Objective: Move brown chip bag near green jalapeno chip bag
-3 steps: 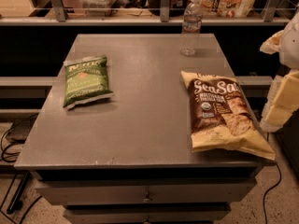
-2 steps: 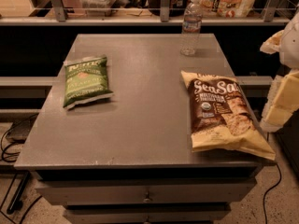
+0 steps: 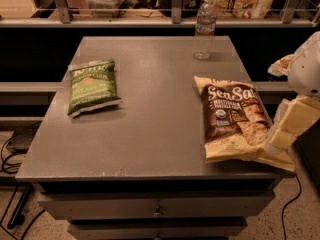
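Two bags lie well apart on the flat grey worktop point(image 3: 155, 129): the large crinkly brown chip bag point(image 3: 232, 121) with cream edges at the right front, the small flat green jalapeno chip bag point(image 3: 92, 86) at the left. The cream pincer point(image 3: 289, 128) hangs just beside the brown bag's lower right corner; it is wide apart. A clear plastic bottle point(image 3: 204, 31) stands at the back.

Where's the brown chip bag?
The brown chip bag lies front right on the table, gripper at its right edge, green jalapeno chip bag far left.
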Motion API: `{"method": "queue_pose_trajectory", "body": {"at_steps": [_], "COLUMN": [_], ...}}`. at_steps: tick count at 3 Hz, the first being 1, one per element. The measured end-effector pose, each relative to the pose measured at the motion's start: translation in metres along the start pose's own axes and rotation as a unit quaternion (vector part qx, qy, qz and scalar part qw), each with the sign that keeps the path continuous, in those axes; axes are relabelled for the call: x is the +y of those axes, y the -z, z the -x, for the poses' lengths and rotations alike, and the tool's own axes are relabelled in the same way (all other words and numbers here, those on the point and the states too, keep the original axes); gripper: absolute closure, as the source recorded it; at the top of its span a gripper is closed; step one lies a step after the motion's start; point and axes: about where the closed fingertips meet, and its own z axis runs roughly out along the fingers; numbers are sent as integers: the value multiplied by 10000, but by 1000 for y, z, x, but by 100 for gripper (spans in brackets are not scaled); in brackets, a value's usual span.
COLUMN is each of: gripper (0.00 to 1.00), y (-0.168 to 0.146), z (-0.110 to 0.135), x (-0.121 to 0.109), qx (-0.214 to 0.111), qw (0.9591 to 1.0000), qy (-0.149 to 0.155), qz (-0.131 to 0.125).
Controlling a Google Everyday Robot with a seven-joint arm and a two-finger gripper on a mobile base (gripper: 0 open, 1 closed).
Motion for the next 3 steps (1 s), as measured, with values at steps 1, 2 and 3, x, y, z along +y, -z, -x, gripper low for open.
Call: {"method": "queue_pose_trajectory", "body": {"at_steps": [1, 2, 3], "gripper": [0, 0, 18], "y": [-31, -63, -91], "z": [0, -2, -3], "x": [4, 4, 3], "qx": [-165, -217, -241], "qw": [9997, 9991, 9981], "qy": [-174, -351, -469], "qz": [23, 94, 315]}}
